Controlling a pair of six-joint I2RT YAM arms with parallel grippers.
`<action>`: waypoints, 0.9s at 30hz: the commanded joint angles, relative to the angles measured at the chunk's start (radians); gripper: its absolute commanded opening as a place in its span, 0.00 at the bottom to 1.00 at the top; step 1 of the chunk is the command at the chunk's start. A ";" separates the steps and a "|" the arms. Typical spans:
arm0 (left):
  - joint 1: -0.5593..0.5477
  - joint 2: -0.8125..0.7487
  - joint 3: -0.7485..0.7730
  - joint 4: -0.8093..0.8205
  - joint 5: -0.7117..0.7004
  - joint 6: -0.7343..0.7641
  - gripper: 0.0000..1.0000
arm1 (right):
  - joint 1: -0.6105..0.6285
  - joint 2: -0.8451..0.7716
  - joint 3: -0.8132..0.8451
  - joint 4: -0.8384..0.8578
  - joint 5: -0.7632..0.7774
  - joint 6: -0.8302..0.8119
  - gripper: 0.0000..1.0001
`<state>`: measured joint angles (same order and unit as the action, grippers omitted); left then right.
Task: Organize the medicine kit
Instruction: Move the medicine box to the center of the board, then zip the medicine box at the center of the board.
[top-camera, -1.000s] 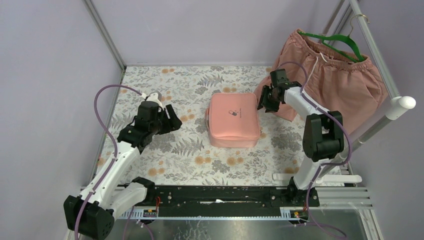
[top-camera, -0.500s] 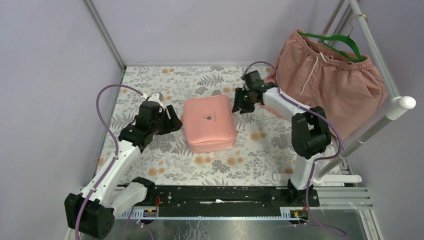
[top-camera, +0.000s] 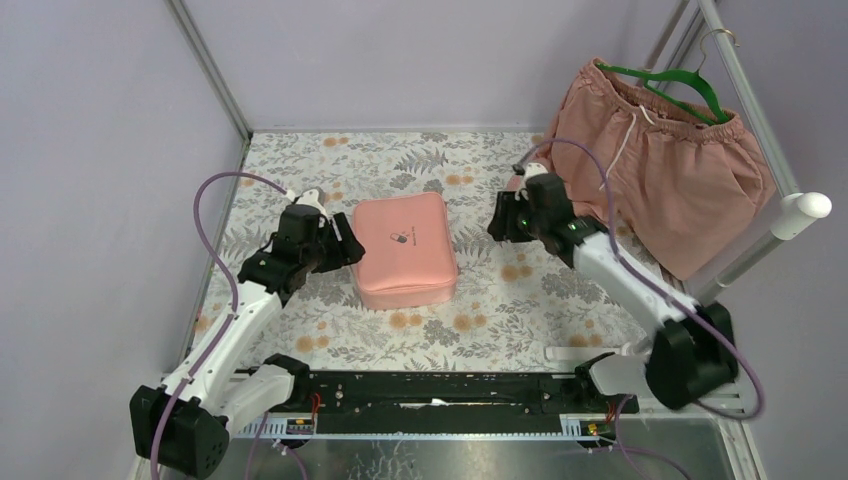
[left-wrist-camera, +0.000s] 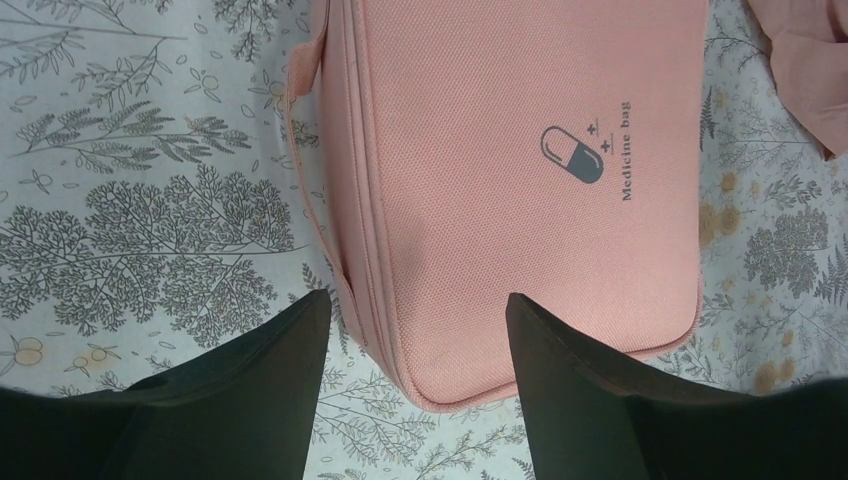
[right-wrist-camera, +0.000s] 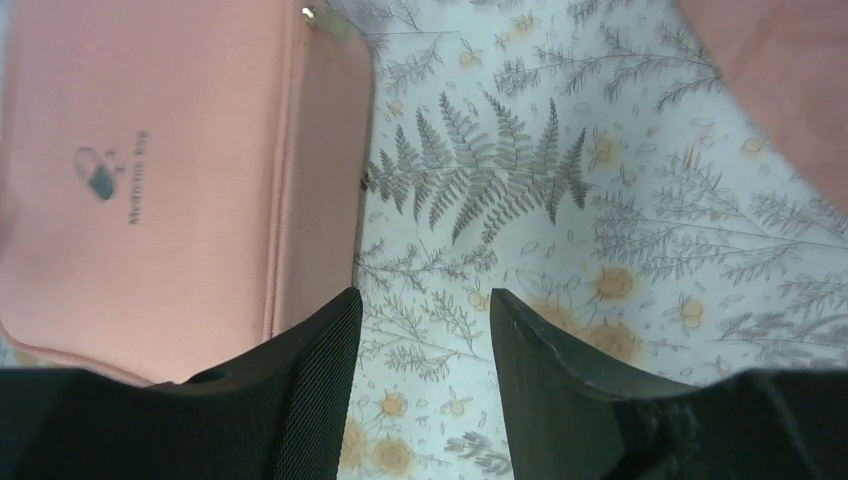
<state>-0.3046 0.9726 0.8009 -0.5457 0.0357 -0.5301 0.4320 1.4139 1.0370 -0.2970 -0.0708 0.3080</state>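
Note:
The medicine kit (top-camera: 405, 250), a pink zipped case with a dark pill logo, lies flat and closed on the floral cloth left of centre. My left gripper (top-camera: 345, 245) sits at its left side, open. In the left wrist view the kit (left-wrist-camera: 500, 180) fills the top, and its near corner lies between the fingers of the left gripper (left-wrist-camera: 415, 310). My right gripper (top-camera: 500, 222) hangs a short way right of the kit, apart from it. It is open (right-wrist-camera: 425, 300) over bare cloth, with the kit (right-wrist-camera: 150, 180) to its left.
Pink drawstring shorts (top-camera: 660, 170) hang on a green hanger (top-camera: 672, 80) from the rail at the back right, their hem reaching the table. A metal frame post (top-camera: 210, 70) stands at the back left. The black base rail (top-camera: 430, 390) runs along the near edge.
The kit has slid left across the table to the left gripper. My right arm followed it left, then drew back, and its jaws opened a little. The left arm barely moved.

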 joint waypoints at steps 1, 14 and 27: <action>0.011 -0.007 -0.038 0.026 -0.008 -0.057 0.73 | -0.003 -0.230 -0.253 0.300 -0.020 -0.109 0.57; 0.012 -0.034 -0.077 0.046 0.026 -0.101 0.73 | -0.003 -0.408 -0.593 0.665 -0.348 -0.179 0.71; 0.013 0.027 -0.050 0.071 0.047 -0.086 0.73 | 0.013 -0.216 -0.617 0.811 -0.480 -0.369 0.69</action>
<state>-0.3000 0.9756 0.7338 -0.5331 0.0692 -0.6235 0.4324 1.1641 0.4377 0.3386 -0.4690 0.0456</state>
